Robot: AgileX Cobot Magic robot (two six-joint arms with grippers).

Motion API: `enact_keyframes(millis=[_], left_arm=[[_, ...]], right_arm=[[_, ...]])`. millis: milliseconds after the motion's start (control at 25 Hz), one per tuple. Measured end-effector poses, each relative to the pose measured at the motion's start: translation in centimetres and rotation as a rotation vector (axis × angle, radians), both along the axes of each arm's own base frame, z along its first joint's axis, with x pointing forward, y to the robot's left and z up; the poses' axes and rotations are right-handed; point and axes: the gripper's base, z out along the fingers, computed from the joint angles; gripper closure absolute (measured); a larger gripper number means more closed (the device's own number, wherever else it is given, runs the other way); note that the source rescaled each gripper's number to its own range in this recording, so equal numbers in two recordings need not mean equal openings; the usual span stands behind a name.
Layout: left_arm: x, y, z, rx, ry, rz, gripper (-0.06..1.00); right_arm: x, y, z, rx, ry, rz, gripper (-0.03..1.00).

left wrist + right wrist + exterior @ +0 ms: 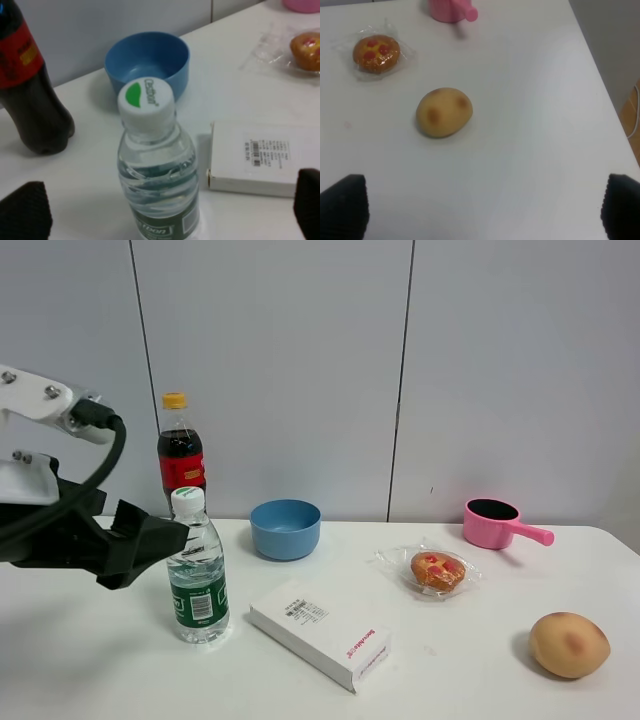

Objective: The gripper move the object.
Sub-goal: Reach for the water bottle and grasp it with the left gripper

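Water bottle [157, 170], base cropped, stands between spread left end effector [165, 210] fingers [25, 212].

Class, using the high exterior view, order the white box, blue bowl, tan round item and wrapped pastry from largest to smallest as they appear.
1. white box
2. tan round item and blue bowl: about alike; the item sits nearer the camera, so I leave them unranked.
3. wrapped pastry

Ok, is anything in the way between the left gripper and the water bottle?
Nothing visible. The jaws of the left gripper are open and the water bottle stands right at the gap between them. The cola bottle, blue bowl and white box lie past it or off to the side.
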Motion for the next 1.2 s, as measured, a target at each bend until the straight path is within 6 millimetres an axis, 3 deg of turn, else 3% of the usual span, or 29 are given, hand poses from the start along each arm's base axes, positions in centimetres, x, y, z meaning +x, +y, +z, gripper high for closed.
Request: enact_keyframes(millis=[720, 960, 1200], left_arm=[[2.6, -1.4, -5.5, -0.015, -0.011, 0.014, -0.03], [3.0, -1.5, -6.5, -0.023, -0.015, 0.019, -0.03], [4.5, -2.4, -7.0, -0.029, -0.017, 0.021, -0.03]], right_arm=[[0.0, 0.0, 0.0, 0.001, 0.0, 0.0, -0.03], [0.0, 0.0, 0.0, 0.001, 0.0, 0.0, -0.03], [0.0, 0.0, 0.0, 0.001, 0.0, 0.0, -0.03]])
